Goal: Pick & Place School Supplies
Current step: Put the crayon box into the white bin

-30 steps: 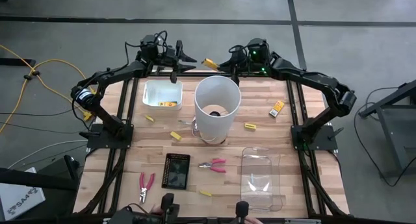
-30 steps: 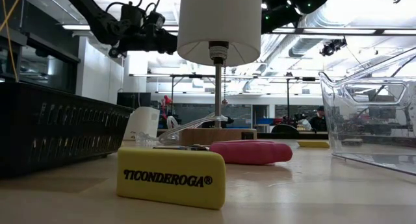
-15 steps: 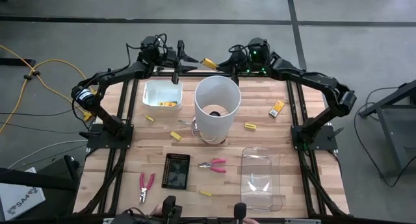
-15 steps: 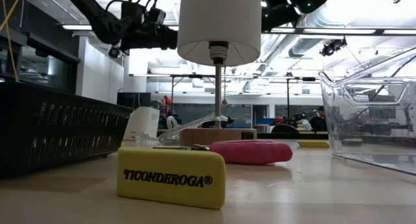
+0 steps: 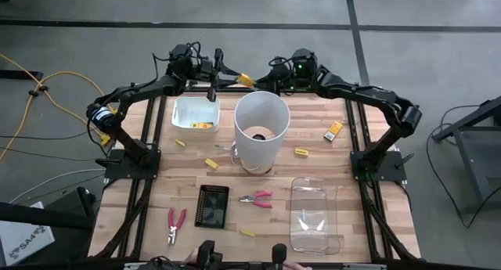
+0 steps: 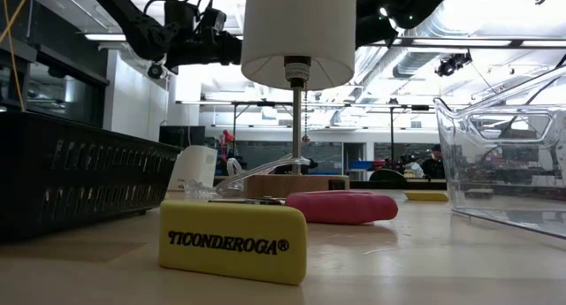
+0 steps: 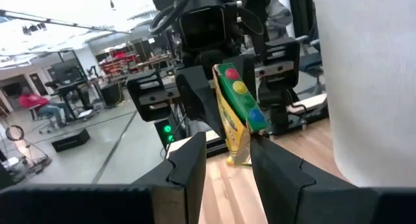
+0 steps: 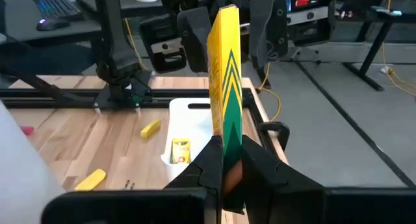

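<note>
A yellow-and-green crayon box (image 5: 246,80) hangs in the air over the table's far edge, between both arms. My right gripper (image 8: 229,154) is shut on its near end. My left gripper (image 7: 227,158) is open; its fingers (image 8: 195,29) stand on either side of the box's free end with gaps showing. Yellow oblong pieces lie on the wood (image 5: 211,163), (image 5: 301,152), (image 5: 247,232), (image 6: 234,240), and one lies in the white bin (image 5: 195,113). Two pink-handled pliers (image 5: 257,198), (image 5: 176,223) lie near the front. My right gripper pinches the crayon box by its end (image 8: 225,143) between the two fingers, one on each broad face. The fingers come level from the table's right, in line with the box's length. The box is lifted clear and sticks out toward my left gripper.
A tall white cylinder on a stand (image 5: 261,129) rises at mid-table. A second small yellow box (image 5: 334,130) lies at the right. A black tray (image 5: 212,205) and a clear container (image 5: 315,215) sit near the front edge.
My right arm has moved toward the table's left along the far edge, carrying the crayon box to my left gripper, so that the box's free end now lies between the left fingers.
</note>
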